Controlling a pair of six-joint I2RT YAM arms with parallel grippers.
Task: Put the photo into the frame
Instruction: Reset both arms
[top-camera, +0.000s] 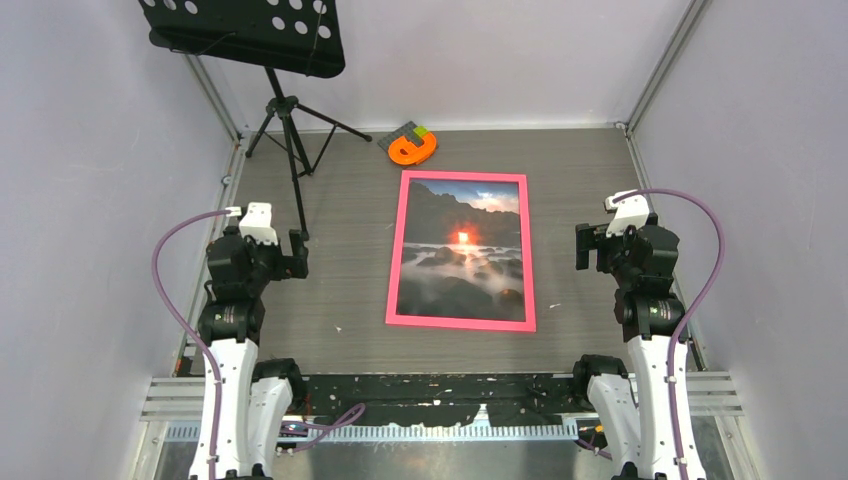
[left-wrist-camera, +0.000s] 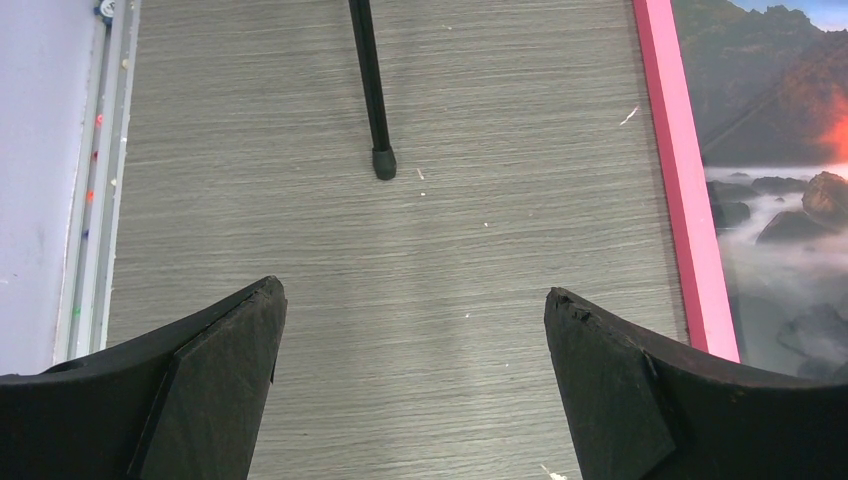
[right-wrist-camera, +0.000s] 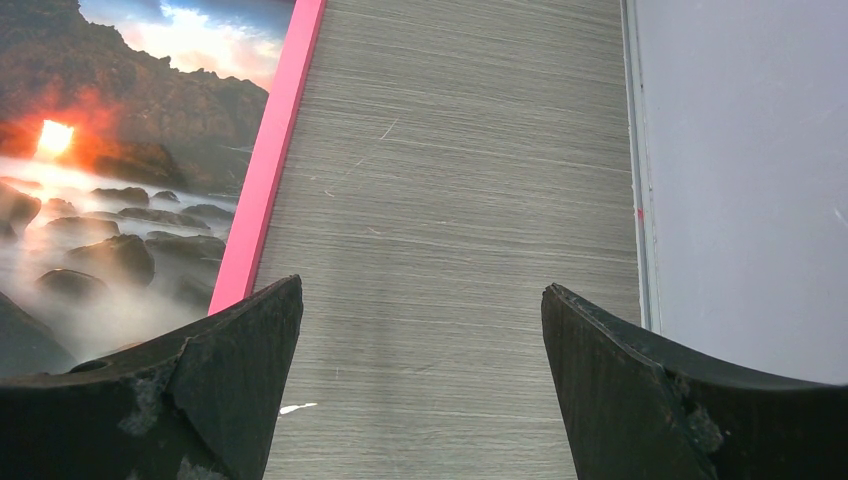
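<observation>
Between the left gripper (left-wrist-camera: 415, 290) and right gripper (right-wrist-camera: 422, 288), both wide open and empty, the thin sunset-seascape photo (top-camera: 462, 255) lies flat inside the narrow pink rectangular frame (top-camera: 460, 322), likely light and bendy, best gripped by the frame's stiffer outer edge.

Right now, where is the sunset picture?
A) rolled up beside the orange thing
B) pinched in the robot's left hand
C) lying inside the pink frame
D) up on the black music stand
C: the photo lies flat on the table with the frame showing pink around all four sides, while the left gripper and right gripper hang open beside it, holding nothing.
</observation>
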